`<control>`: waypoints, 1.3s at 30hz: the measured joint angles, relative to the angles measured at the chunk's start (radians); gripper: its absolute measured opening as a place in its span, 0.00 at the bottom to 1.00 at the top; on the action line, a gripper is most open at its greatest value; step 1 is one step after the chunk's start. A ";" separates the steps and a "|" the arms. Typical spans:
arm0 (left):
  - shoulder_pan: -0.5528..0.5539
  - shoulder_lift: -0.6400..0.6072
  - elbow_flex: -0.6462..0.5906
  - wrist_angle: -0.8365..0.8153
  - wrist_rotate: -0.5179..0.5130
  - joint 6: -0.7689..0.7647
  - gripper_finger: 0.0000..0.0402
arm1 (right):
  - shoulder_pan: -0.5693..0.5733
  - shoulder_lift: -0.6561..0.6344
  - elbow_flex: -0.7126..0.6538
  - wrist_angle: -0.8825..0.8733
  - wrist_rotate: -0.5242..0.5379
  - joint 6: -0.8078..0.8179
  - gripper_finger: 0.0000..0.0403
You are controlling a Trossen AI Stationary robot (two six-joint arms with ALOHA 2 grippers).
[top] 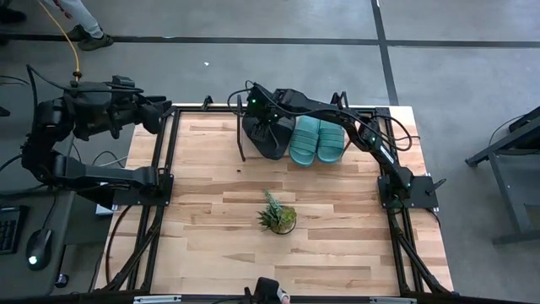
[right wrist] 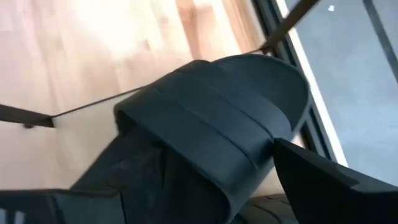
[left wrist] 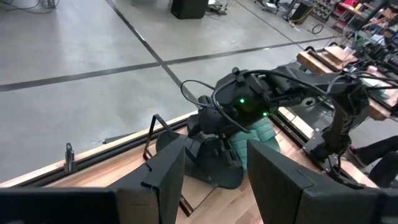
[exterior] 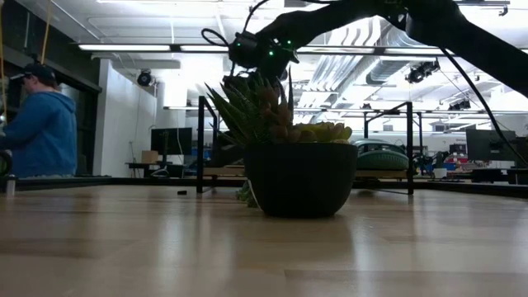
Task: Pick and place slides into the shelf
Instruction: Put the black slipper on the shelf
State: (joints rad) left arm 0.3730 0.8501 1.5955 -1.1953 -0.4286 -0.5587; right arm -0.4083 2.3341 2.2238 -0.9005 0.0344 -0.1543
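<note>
Right hand [top: 263, 127] spread wide, released, over the black slides [top: 272, 139] on the shelf [top: 240, 143] at the surface's far edge; teal slides [top: 318, 140] just right. Potted plant [top: 278, 217] sits nearer.

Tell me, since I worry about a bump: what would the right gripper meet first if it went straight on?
Probably the black slide: it lies right ahead of the open right gripper, on the shelf.
</note>
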 joint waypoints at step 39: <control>0.000 0.069 0.000 0.083 0.063 0.012 0.39 | 0.018 0.002 0.000 0.001 -0.021 0.088 0.03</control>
State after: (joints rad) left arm 0.3730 0.9188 1.5951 -1.1123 -0.3656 -0.5468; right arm -0.3903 2.3360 2.2238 -0.8993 0.0134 -0.0660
